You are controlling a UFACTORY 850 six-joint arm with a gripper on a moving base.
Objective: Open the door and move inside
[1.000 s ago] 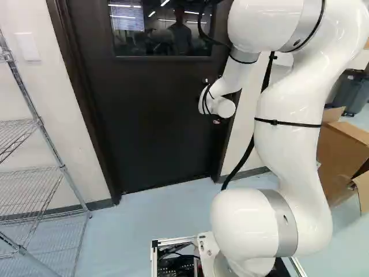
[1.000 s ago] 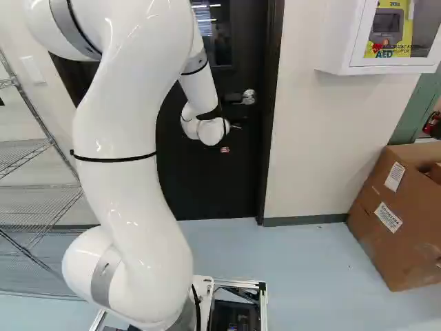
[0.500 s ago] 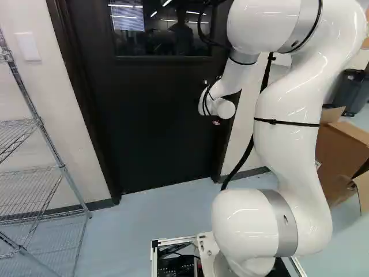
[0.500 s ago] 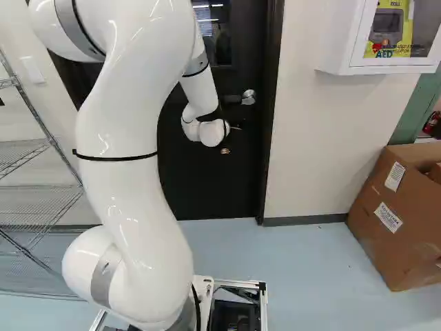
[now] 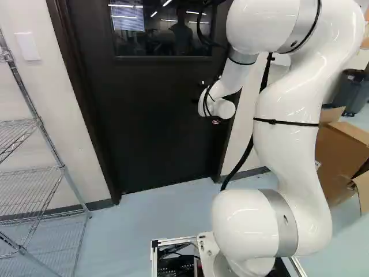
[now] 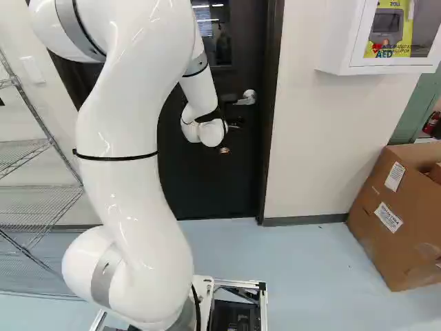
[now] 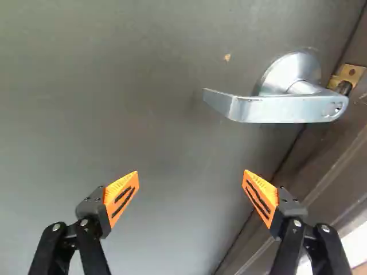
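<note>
In the left base view you have the dark door (image 5: pixel 155 127) far ahead, closed in its frame, with a window (image 5: pixel 160 29) in its upper part. Your arm (image 5: pixel 294 133) rises near on the right, and a wire shelf (image 5: pixel 34 173) stands to the left.

In the right base view your gripper (image 6: pixel 234 125) shows only partly behind the white wrist, near the door's right side. The lever handle (image 6: pixel 247 98) is just above it. A cardboard box (image 6: pixel 393 214) sits farther right.

In the wrist view your gripper (image 7: pixel 191 189) has its fingers wide apart, nothing between them. The lever handle lies ahead of them, nearer the right finger and untouched, beside the door frame (image 7: pixel 327 166).
</note>
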